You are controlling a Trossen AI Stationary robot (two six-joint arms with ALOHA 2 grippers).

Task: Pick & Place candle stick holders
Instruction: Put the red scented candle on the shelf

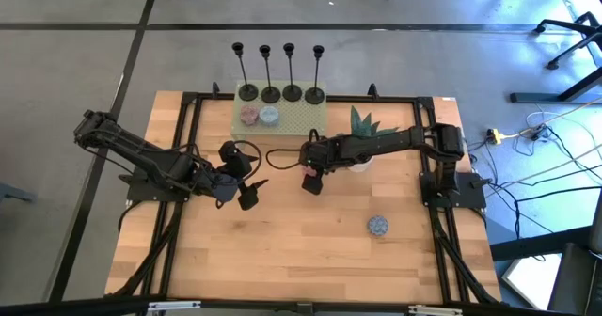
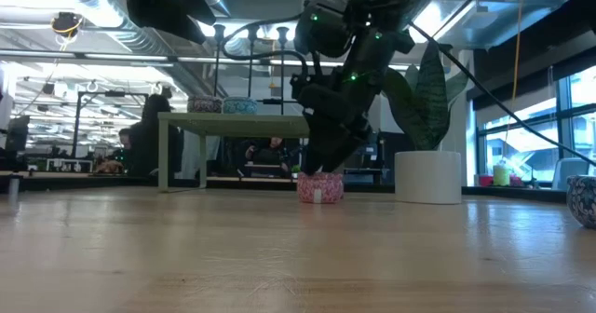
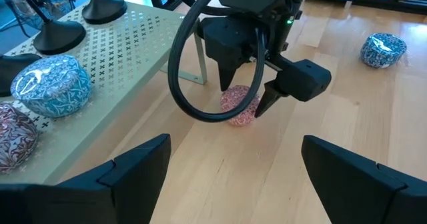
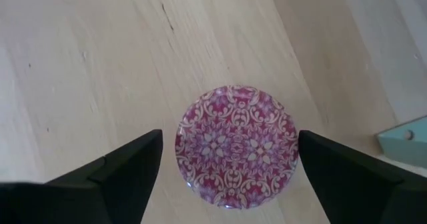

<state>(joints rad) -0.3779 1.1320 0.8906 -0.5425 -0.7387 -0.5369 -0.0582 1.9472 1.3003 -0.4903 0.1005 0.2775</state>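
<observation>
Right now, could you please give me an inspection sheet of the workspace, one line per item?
Surface: wooden table; a pale green stand sits at its far edge.
Job's things: four black candle holders upright in a row on the stand's far side.
Clutter: pink patterned tin on the table; a blue patterned tin nearer the front; two more tins on the stand; potted plant.
Grippers: right gripper open, straddling the pink tin; left gripper open, holding nothing, beside it.
Cables: black loops at both wrists; loose cords on the floor.
Surroundings: office chair bases, people seated beyond the table.
</observation>
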